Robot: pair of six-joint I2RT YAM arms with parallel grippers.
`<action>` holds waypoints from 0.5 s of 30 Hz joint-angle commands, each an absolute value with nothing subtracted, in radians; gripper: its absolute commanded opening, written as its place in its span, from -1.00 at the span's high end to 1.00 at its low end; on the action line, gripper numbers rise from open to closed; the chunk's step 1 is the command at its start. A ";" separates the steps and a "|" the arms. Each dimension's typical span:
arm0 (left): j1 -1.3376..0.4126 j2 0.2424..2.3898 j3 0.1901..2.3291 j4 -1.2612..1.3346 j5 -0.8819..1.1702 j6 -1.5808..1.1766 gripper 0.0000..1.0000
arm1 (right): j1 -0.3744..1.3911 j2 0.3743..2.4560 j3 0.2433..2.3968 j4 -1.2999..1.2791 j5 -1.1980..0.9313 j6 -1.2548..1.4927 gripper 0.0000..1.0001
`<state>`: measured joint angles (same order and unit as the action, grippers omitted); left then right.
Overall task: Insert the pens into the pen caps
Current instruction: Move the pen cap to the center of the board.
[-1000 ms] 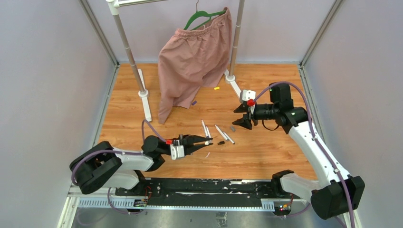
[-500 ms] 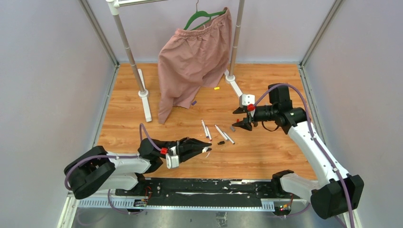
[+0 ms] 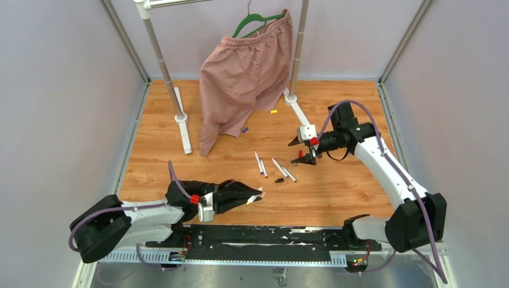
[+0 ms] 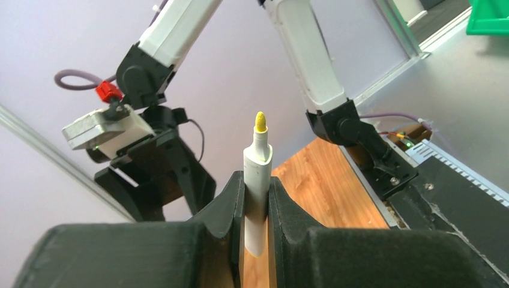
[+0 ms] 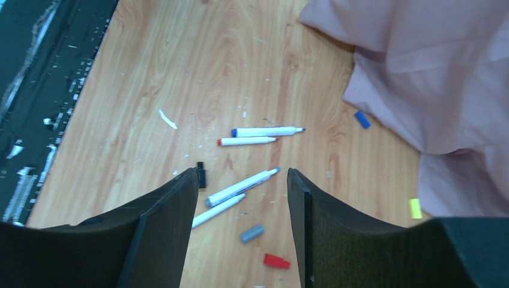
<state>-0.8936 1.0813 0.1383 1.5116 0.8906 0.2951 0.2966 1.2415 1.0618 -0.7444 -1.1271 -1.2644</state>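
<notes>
Your left jaws are clamped on a yellow-tipped pen (image 4: 258, 174), its tip poking out. Your right jaws stand apart over the bench (image 5: 150, 72), where four pens (image 5: 243, 187) lie near a loose grey cap (image 5: 252, 233) and a red cap (image 5: 276, 261).

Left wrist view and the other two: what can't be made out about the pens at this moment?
- Left wrist: the yellow-tipped pen's rear end is hidden inside the left gripper.
- Right wrist: one white pen's near end is hidden behind the right gripper. Whatever lies under the pink shorts is covered.
- Top external: the loose pens are too small to read tip colours.
</notes>
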 commanded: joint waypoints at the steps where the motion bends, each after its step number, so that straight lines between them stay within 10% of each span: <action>1: -0.906 1.024 0.113 1.555 0.946 0.271 1.00 | 0.285 1.289 1.159 -0.817 -1.153 -1.383 -0.22; 15: -0.922 0.859 0.089 1.554 1.032 0.173 1.00 | 0.316 1.444 1.285 -0.858 -1.103 -1.446 -0.21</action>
